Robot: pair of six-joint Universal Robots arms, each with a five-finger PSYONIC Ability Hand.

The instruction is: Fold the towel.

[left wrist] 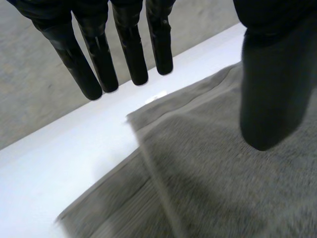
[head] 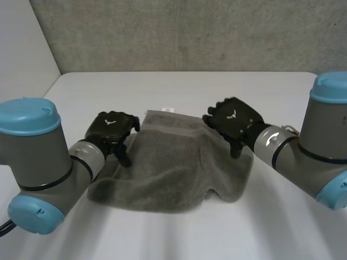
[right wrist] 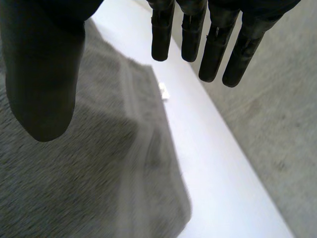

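The left hand (head: 111, 129), black, sits left of centre in the head view, at the towel's left edge. Its own wrist view shows the fingers (left wrist: 94, 62) straight and side by side, with the thumb (left wrist: 272, 89) held well apart from them and nothing gripped between. The fingers hang above bare table just past the towel's far edge, and the thumb hangs over the cloth. Whether any part of this hand touches the towel cannot be told.

The right hand (head: 234, 122) sits right of centre in the head view, at the towel's upper right corner. It is spread in the same way, with straight fingers (right wrist: 213, 47) over the table beyond the cloth's edge and a thumb (right wrist: 44, 79) set wide over the cloth, holding nothing.

Between the two hands, in the middle of the head view, lies the grey towel (head: 173, 168). It is rumpled, and its near edge lifts in a small hump at lower right. The left wrist view shows one layer lying over another, the upper layer's edge running across the lower. A small white tag (head: 168, 110) sticks out at the towel's far edge.

The towel rests on a white table (head: 179, 86). A grey wall (head: 190, 32) fills the top of the head view. The grey arms with light-blue caps enter from the lower left and lower right corners.
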